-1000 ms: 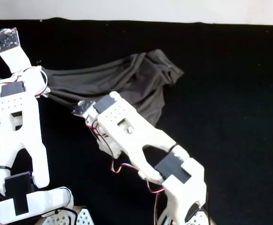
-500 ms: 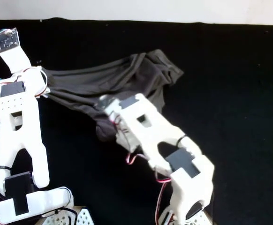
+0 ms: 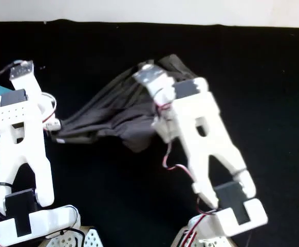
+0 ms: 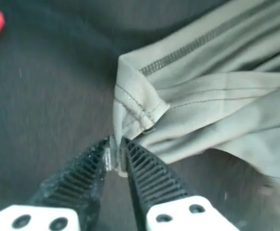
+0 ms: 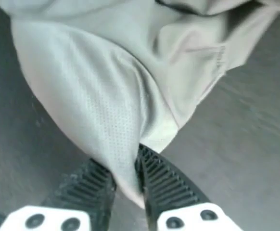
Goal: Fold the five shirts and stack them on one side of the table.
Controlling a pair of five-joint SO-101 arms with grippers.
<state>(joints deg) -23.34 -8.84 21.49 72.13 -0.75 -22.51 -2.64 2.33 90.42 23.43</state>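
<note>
Black table (image 3: 273, 77); wrist view: left gripper (image 4: 116, 147) pinching shirt (image 4: 217, 96)

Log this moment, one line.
left end effector: shut on grey shirt hem | right end effector: shut on shirt | shirt: bunched between arms

Black table (image 3: 273, 103); bunched grey shirt (image 3: 119, 114) partly resting on it.

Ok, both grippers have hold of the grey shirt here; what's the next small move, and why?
Probably draw the grippers apart. The left gripper is shut on a hemmed corner of the grey shirt, the right gripper on another edge, and the cloth between them is bunched in folds. Tension should flatten it for folding.
</note>
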